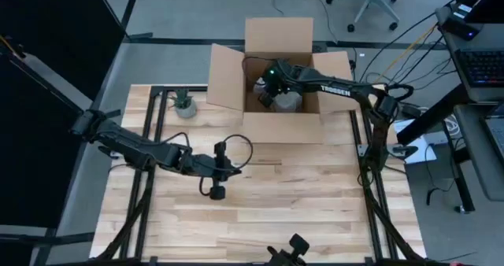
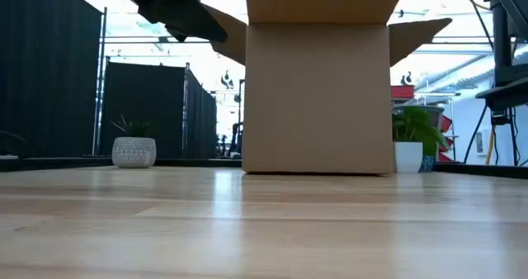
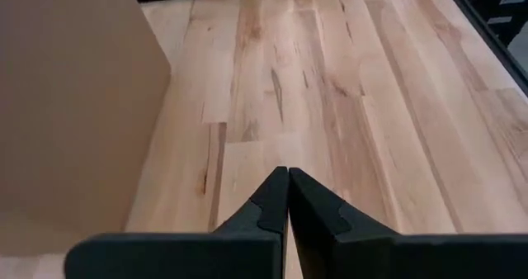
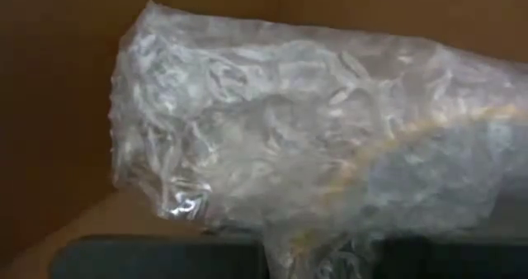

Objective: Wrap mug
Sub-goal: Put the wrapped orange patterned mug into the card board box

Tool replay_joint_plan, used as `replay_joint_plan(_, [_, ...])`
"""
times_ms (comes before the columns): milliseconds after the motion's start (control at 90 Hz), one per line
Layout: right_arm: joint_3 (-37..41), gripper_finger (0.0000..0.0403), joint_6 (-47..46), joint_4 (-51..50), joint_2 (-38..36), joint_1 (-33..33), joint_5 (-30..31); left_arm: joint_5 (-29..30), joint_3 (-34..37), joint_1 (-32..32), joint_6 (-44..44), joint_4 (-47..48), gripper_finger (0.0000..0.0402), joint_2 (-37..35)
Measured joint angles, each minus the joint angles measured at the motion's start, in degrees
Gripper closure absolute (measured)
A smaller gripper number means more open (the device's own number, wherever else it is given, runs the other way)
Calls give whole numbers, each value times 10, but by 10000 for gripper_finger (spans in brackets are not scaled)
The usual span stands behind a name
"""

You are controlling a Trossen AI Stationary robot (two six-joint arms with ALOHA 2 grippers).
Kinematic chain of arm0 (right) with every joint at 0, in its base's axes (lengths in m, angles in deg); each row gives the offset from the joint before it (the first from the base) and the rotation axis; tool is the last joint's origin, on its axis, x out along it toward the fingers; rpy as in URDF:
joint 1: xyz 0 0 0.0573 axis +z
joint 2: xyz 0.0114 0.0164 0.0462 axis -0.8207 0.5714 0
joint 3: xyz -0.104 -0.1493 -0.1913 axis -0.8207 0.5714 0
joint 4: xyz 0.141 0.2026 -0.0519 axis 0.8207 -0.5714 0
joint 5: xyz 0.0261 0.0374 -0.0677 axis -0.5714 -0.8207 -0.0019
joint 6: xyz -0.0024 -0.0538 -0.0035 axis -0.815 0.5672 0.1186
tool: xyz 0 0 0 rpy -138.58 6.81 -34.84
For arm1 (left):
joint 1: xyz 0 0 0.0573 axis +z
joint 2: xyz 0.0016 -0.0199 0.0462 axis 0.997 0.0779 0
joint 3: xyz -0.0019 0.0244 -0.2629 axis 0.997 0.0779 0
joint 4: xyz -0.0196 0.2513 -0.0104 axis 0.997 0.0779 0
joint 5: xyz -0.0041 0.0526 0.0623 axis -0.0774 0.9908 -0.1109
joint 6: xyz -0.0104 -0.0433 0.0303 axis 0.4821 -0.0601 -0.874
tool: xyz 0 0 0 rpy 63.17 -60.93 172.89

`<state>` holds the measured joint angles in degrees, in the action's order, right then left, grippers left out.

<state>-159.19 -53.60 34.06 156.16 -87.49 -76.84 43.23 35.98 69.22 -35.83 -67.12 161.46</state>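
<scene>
An open cardboard box [image 1: 277, 77] stands at the table's far middle; the low view shows its near wall [image 2: 318, 97]. Inside it is a bundle of clear bubble wrap [image 1: 285, 101], which fills the right wrist view [image 4: 313, 139]; the mug is hidden inside the wrap. My right gripper [image 1: 274, 83] reaches into the box from the right and is at the bundle. My left gripper [image 1: 236, 170] hovers over the table's middle, near the box's front. Its fingers [image 3: 287, 198] are shut with nothing between them. My right gripper holds the bubble-wrap bundle inside the box. A tail of the wrap [image 4: 318, 250] runs down between the gripper's two sides. The fingers show at the wrap's lower edge, and the part they have is this tail.
A small potted plant [image 1: 184, 104] stands at the far left of the table, seen also in the low view [image 2: 134, 151]. The box's flaps [image 1: 225, 75] spread outward. Bare wood [image 1: 299, 195] stretches across the near half of the table.
</scene>
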Motion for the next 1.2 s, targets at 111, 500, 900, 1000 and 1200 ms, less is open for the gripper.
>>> replay_joint_plan(111, [0,375,-28,0,0,0,-2,0,0,0,0,0,402,0])
replay_joint_plan(500, [1,374,-10,-5,0,0,-41,-1,0,0,0,0,402,0])
replay_joint_plan(900, [43,326,-35,-10,6,3,-78,-1,0,-3,0,0,402,0])
replay_joint_plan(1000, [49,301,-36,3,7,3,-78,-1,0,-3,0,0,402,0])
replay_joint_plan(1200, [58,252,-39,23,5,3,-71,-1,0,-3,0,0,402,0])
